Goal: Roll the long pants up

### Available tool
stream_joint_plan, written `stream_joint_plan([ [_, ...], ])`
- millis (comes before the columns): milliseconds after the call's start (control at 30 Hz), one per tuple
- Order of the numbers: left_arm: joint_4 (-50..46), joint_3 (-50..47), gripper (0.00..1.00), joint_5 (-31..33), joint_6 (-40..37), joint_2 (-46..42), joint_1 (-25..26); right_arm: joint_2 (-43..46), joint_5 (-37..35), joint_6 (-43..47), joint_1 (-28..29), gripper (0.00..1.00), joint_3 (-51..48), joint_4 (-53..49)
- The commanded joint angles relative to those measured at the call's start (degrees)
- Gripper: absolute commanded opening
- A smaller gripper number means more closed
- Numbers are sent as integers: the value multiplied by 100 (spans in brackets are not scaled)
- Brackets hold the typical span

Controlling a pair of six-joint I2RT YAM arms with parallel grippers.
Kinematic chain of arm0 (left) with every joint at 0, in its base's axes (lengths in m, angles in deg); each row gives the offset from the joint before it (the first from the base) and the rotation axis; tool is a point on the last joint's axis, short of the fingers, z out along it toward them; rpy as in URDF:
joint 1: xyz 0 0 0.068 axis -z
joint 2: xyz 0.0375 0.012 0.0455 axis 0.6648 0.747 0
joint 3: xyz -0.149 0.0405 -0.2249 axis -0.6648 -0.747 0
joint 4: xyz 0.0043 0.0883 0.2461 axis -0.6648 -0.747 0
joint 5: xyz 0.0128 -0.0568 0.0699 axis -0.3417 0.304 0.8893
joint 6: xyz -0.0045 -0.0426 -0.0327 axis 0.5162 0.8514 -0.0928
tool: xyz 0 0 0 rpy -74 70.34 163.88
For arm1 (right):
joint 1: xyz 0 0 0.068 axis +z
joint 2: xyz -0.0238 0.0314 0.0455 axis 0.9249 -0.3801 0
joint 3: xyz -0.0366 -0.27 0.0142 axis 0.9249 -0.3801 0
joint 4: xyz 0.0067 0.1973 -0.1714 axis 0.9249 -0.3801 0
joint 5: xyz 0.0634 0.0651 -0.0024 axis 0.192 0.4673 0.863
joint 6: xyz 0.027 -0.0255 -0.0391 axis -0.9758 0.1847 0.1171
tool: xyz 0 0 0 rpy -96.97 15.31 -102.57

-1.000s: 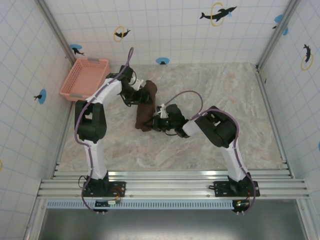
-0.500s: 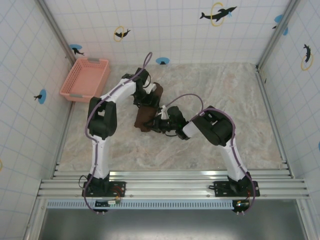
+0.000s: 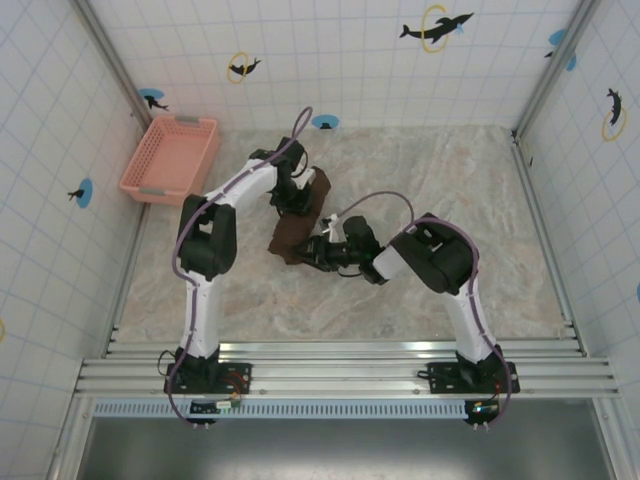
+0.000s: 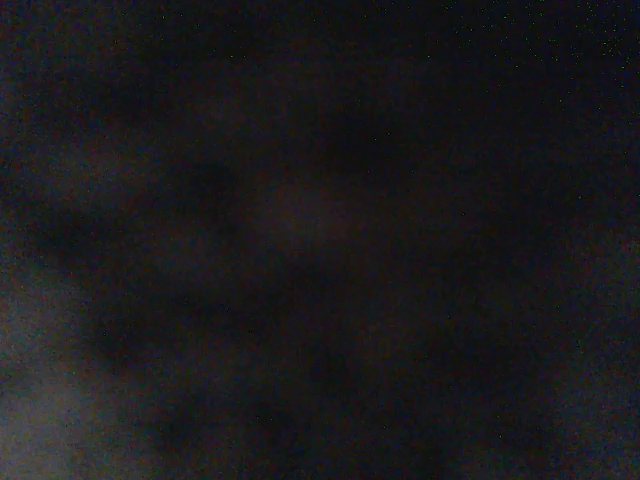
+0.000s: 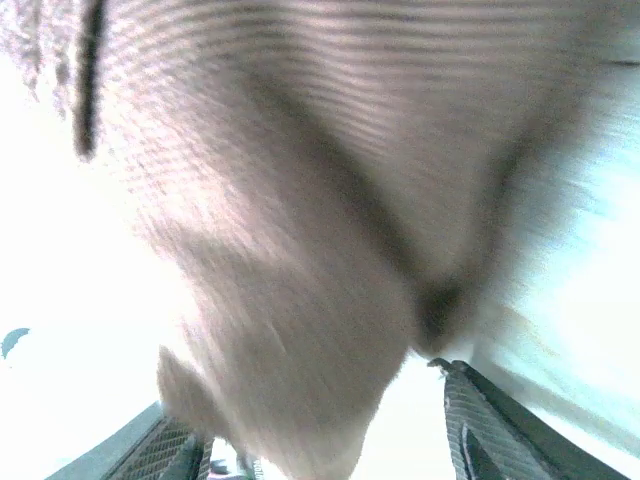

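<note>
The long pants [image 3: 291, 237] lie as a dark brown folded bundle in the middle of the marble table [image 3: 450, 200]. My left gripper [image 3: 297, 196] presses down on the bundle's far end. Its wrist view is dark, with fabric right against the lens, so its jaws are hidden. My right gripper [image 3: 319, 251] is at the bundle's near right edge. In the right wrist view the ribbed brown pants [image 5: 300, 230] hang close to the lens between the fingers [image 5: 490, 430]. The right gripper [image 5: 320, 445] is open, with a bright gap beside the right finger.
A pink basket [image 3: 170, 155] stands at the far left against the tiled wall. Bare marble stretches to the right and towards the near rail [image 3: 340, 355]. Both arms' cables arch above the bundle.
The left arm has moved slightly right, and its gripper has come down on the bundle's far end. The right gripper's jaws have spread apart, letting go of the fabric.
</note>
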Motion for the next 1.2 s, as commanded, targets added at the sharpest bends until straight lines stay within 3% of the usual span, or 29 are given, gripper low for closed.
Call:
stream_joint_plan([
  [0,-435,85,0,848,100,71,-136,409,-317,701,-315,74,-722,-1086],
  [33,-538,263,0,990,79,49,-196,600,-356,921,-386,81,-878,-1354],
  [200,-879,1157,0,1328,200,-168,-830,1811,-861,2498,-554,81,-1275,-3497],
  [300,-710,1514,0,1467,354,-424,-1232,2296,-1099,2990,-558,82,-1323,-4189],
  [533,-1010,2946,0,1675,546,-385,-1959,2439,-1124,3028,-540,81,-1457,-4102],
  [733,-215,2980,0,1625,882,-725,-2411,2271,-1036,3046,-407,81,-1401,-3975],
  [1167,1375,3075,0,2764,930,-155,-2827,1788,-821,3378,-60,80,-558,-4412],
])
